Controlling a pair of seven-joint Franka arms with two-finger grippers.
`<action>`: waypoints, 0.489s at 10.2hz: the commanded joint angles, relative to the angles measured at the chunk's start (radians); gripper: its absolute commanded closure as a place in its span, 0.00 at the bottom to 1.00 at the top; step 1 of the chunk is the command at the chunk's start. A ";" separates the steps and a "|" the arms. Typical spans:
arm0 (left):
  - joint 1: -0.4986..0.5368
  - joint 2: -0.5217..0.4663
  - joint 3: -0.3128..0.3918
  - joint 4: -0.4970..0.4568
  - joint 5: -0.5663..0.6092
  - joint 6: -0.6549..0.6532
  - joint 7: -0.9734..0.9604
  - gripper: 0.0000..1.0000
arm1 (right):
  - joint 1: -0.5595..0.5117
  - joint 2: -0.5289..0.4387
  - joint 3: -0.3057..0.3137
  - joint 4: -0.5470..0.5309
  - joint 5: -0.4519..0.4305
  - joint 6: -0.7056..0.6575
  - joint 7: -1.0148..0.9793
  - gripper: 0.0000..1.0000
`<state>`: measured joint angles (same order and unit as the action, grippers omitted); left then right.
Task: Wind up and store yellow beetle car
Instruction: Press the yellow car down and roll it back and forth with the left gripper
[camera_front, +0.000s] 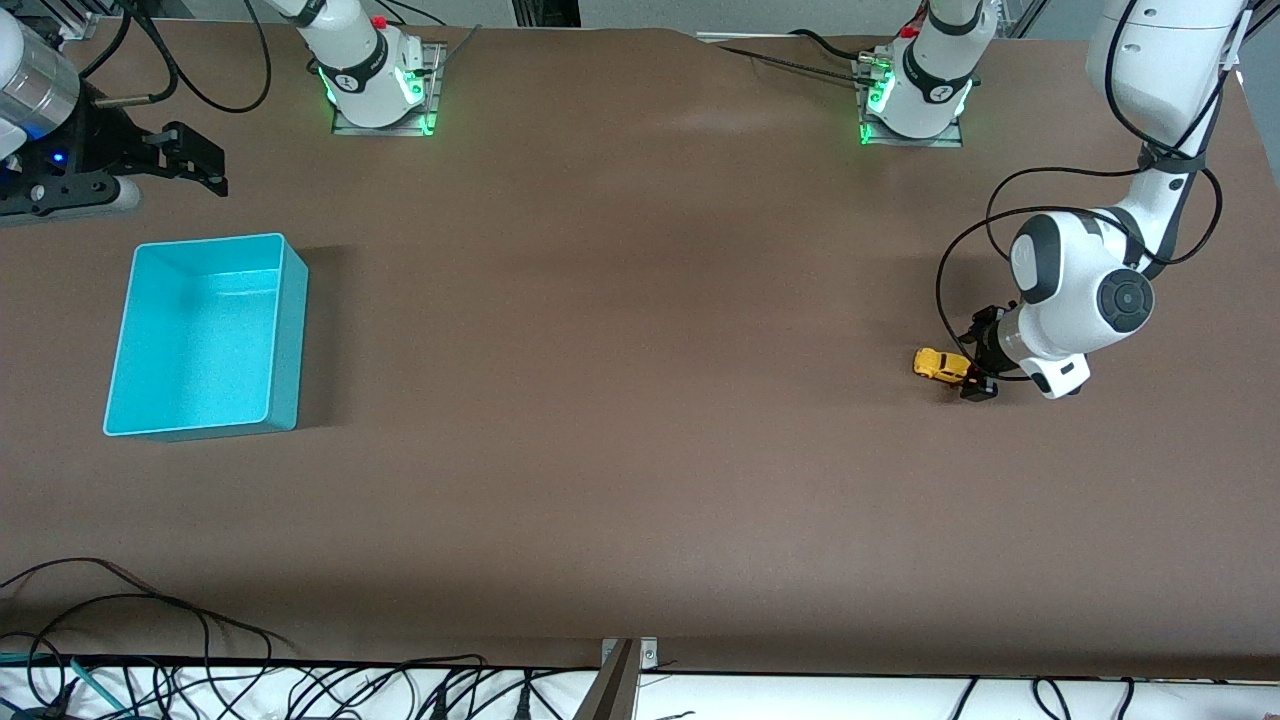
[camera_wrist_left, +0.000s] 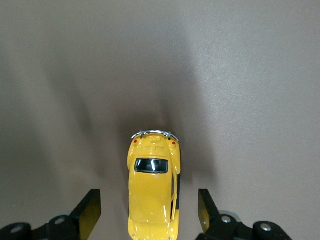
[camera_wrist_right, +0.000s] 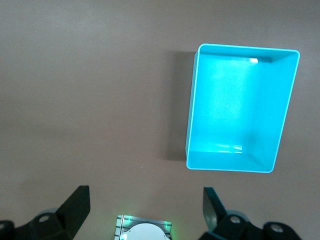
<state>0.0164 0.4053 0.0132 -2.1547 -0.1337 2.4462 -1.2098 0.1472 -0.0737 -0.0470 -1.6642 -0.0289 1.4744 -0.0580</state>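
- Yellow beetle car (camera_front: 940, 364) sits on the table (camera_front: 620, 400) at the left arm's end, wheels down, not lifted.
- Left hand (camera_front: 972, 372) is down at table level around the car; fingers (camera_wrist_left: 90, 210) stand either side of the body with gaps showing, so partly open and not gripping yet. Looks lined up for a side pinch, likely to hold the car for winding.
- Car's near end is cut off in the left wrist view; wheels and any wind-up part not visible.
- Turquoise bin (camera_front: 290, 330) is well apart, at the right arm's end, empty, likely the storage spot.
- Right hand (camera_wrist_right: 145, 210) waits high, wide open, holding nothing, with the bin in its wrist view.
- Right arm mostly out of the front view.
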 joint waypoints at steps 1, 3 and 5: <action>-0.003 0.003 -0.002 -0.011 -0.020 0.017 -0.007 0.21 | 0.002 0.008 0.001 0.020 0.000 -0.006 -0.008 0.00; -0.004 0.006 -0.003 -0.011 -0.018 0.017 -0.016 0.41 | -0.001 0.008 0.001 0.018 0.000 -0.011 -0.008 0.00; -0.006 0.007 -0.003 -0.010 -0.018 0.017 -0.017 0.92 | 0.002 0.008 0.001 0.018 0.000 -0.009 -0.008 0.00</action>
<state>0.0163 0.4158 0.0111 -2.1550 -0.1337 2.4486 -1.2171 0.1472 -0.0724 -0.0470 -1.6642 -0.0289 1.4743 -0.0580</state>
